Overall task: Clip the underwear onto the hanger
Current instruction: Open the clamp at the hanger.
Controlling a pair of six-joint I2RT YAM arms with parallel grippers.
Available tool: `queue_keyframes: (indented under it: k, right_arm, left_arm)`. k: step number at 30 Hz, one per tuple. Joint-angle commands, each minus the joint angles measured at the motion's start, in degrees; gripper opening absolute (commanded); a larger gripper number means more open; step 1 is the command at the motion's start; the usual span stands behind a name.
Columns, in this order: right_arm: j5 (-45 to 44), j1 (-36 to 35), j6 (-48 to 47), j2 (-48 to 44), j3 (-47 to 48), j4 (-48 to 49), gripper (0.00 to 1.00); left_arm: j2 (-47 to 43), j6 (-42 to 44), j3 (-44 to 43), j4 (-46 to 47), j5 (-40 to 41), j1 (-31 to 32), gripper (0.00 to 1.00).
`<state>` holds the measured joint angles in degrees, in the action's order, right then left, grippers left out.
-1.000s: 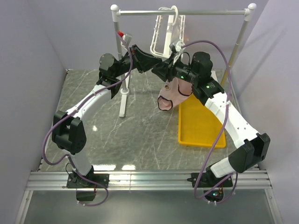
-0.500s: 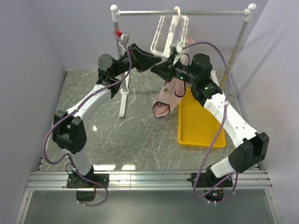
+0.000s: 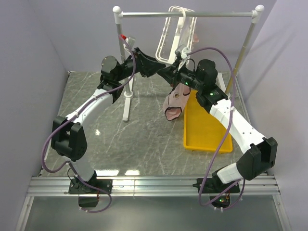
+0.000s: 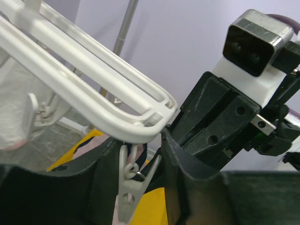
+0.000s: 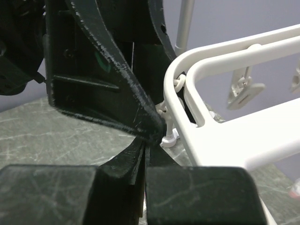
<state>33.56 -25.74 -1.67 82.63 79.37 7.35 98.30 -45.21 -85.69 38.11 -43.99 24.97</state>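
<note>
Left hand (image 4: 138, 140) around dangling clip (image 4: 127, 187)

**LIGHT / IMG QUALITY**

Top view: bright, even, diffuse overhead light, sharp throughout. Glare patches on grey marble-pattern tabletop (image 3: 97, 131) at left + along near edge; shadows on it soft, faint. Wrist views: white plastic barred hanger (image 4: 140, 127) brightly lit vs. pale violet bkgd. Black left gripper (image 4: 139, 140) + black right gripper (image 5: 145, 150) underexposed, blurred closest to lens.

My corner: pale violet walls (image 3: 29, 57), grey marbled table (image 3: 144, 139).
A grey rail stand (image 3: 144, 13) is at the far edge; the walls close behind and beside it, and small light reflections lie on the table before it.
</note>
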Motion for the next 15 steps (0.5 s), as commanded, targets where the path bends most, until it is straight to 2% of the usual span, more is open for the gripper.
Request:
queue_keyframes:
  k: [1,3,4,5,8,11,15]
  right_arm:
    - [-1.3,-0.19,-1.75,-2.65,0.78,2.32,0.0]
    - [-2.27,-0.28,-2.46,-2.56,1.13,1.44,0.0]
    - [-2.45,-0.19,-2.55,-2.39,1.31,0.65,0.04]
    - [-2.45,-0.28,-2.72,-2.39,1.4,0.47,0.08]
    - [-1.75,-0.19,-2.64,-2.65,1.22,-0.06,0.31]
    - [-0.78,-0.19,-1.85,-2.65,1.14,-0.24,0.41]
    - [0.71,-0.19,-0.88,-2.65,1.4,-0.06,0.48]
  left_arm:
    - [-3.82,3.11,0.26,-1.28,1.18,-0.36,0.41]
    - [-3.82,3.29,0.35,-0.76,0.66,-0.54,0.31]
    - [-3.65,3.2,0.17,-0.41,0.4,-0.62,0.29]
    - [-3.21,3.2,-0.09,-0.32,0.31,-0.71,0.27]
    - [-2.33,2.15,-0.97,0.03,0.22,-0.63,0.16]
    - [-1.71,1.45,-1.5,0.56,0.66,-0.54,0.08]
    - [-1.53,1.44,-1.76,0.65,1.71,-0.45,0.02]
